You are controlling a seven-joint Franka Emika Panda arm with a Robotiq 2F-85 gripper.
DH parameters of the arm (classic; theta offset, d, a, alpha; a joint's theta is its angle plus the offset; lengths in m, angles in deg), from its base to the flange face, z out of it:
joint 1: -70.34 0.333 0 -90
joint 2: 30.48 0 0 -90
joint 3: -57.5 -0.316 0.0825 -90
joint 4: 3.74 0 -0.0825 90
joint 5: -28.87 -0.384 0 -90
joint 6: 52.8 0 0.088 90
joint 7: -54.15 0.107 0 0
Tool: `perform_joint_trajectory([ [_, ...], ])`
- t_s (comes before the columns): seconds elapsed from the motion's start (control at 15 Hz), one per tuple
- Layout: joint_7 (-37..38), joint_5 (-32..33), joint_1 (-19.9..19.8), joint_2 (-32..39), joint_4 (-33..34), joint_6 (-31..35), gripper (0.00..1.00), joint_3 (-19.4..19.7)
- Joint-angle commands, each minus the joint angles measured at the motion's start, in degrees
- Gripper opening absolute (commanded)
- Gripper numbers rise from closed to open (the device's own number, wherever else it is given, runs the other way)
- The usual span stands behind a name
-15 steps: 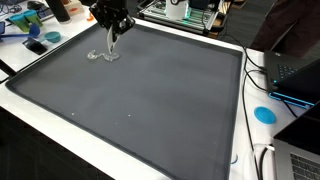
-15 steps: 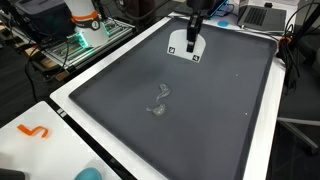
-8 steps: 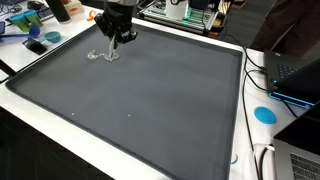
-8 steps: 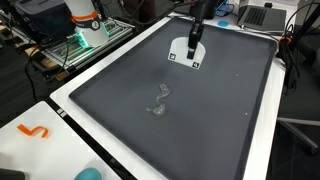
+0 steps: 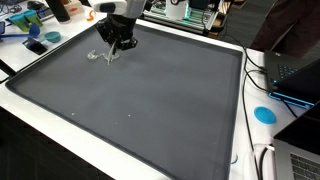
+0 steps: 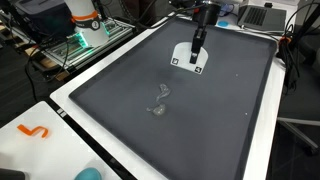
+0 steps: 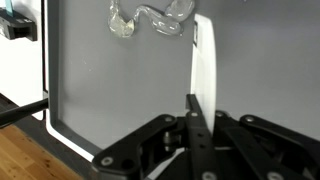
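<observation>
My gripper (image 5: 117, 38) hangs over the far part of a large dark grey mat (image 5: 160, 100). It is shut on a thin white card (image 6: 190, 58) with black marks at its corners, held just above the mat. In the wrist view the card (image 7: 203, 55) shows edge-on, clamped between the fingers (image 7: 191, 108). A clear, curved glass-like piece (image 5: 100, 55) lies on the mat close beside the gripper. It also shows in the wrist view (image 7: 150, 17) and in an exterior view (image 6: 160, 100), apart from the card.
The mat (image 6: 210, 120) sits on a white table. An orange S-shaped piece (image 6: 35, 131) lies on the table edge. A blue disc (image 5: 264, 114), a laptop (image 5: 297, 72) and cables lie beside the mat. A black bottle (image 5: 62, 10) and blue items (image 5: 35, 45) stand at the far corner.
The gripper has shifted a little across the mat with the white card, and the card has tilted and come lower. The clear piece has not moved.
</observation>
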Motion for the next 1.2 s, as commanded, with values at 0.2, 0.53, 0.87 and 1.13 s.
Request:
perform_joint_trajectory([
  [0.2,2.30,3.37,0.63,2.81,1.89,1.08,0.01,1.52],
  [0.53,2.07,3.24,0.31,4.10,3.51,1.02,0.01,2.10],
  [0.87,0.39,-0.31,-1.46,4.69,4.99,2.59,0.01,1.61],
  [1.13,-0.63,-4.46,-2.74,4.77,5.46,4.41,0.01,1.56],
])
